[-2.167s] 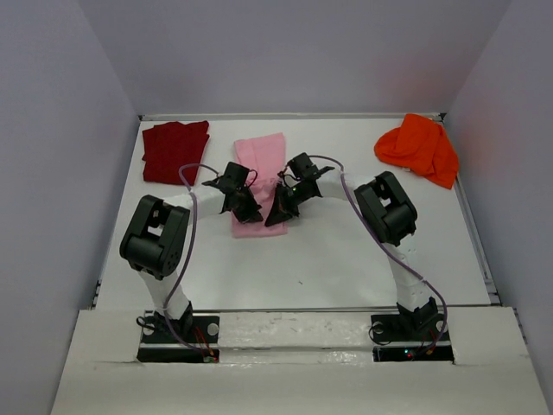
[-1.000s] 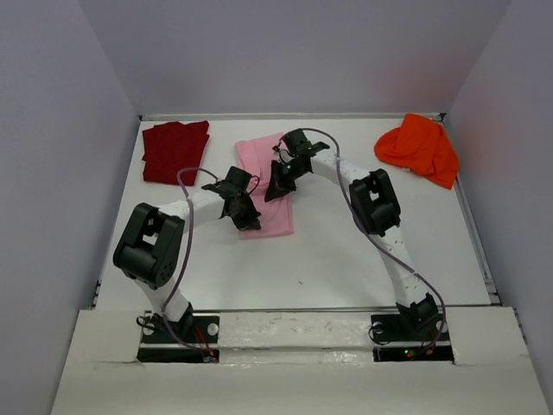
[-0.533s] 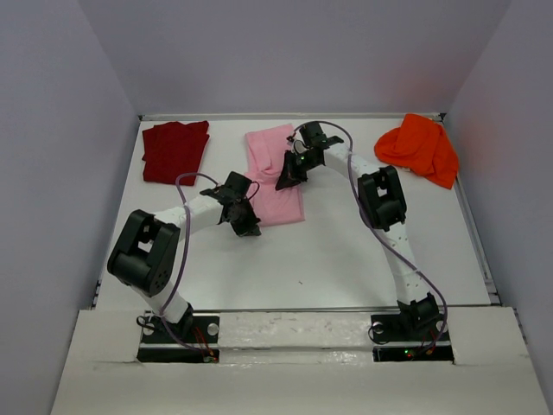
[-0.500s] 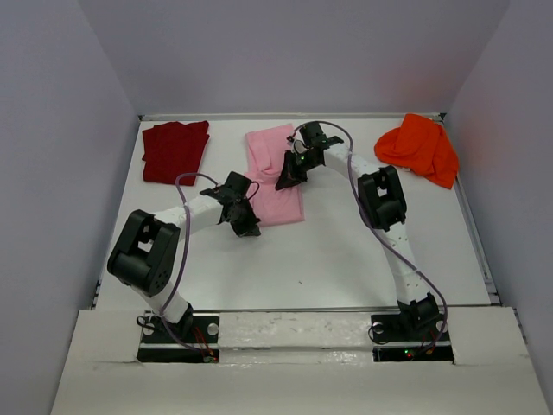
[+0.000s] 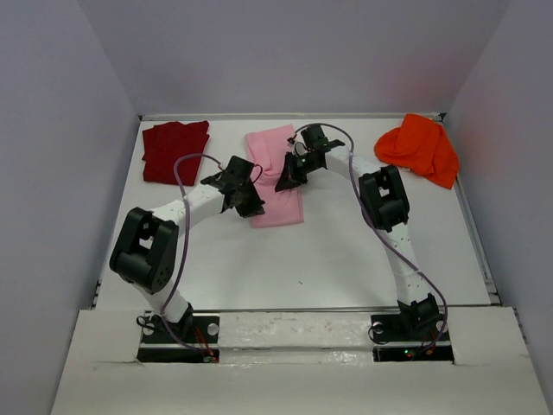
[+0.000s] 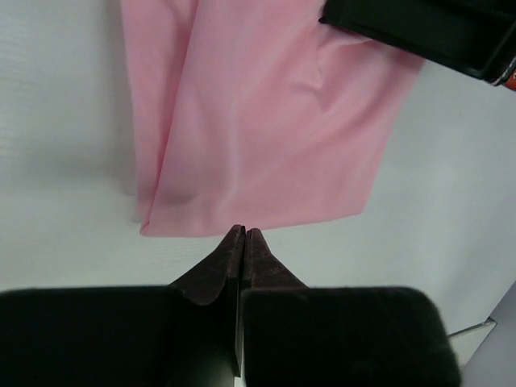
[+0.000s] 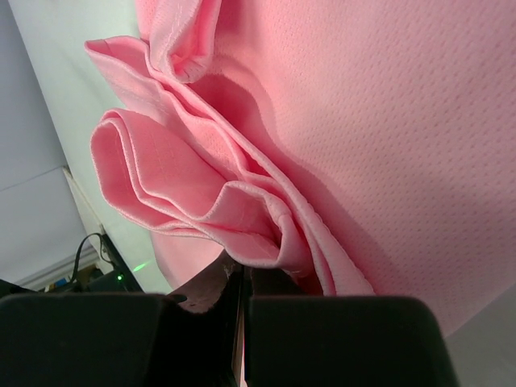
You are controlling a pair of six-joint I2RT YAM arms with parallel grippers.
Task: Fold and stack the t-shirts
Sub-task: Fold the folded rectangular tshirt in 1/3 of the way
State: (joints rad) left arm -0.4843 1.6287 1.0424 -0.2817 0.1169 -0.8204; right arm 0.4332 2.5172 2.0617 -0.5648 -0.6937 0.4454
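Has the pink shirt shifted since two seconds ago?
Yes. The pink t-shirt slid right, away from the dark red t-shirt.

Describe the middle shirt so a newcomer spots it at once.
On the white table, three shirts lie along the far edge. Take the middle one: the light pink t-shirt, a long folded strip, with the dark red t-shirt on its left and the crumpled orange t-shirt on its right.

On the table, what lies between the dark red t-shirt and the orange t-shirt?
In the top view, the light pink t-shirt lies between them, the right gripper on it; bare table on each side.
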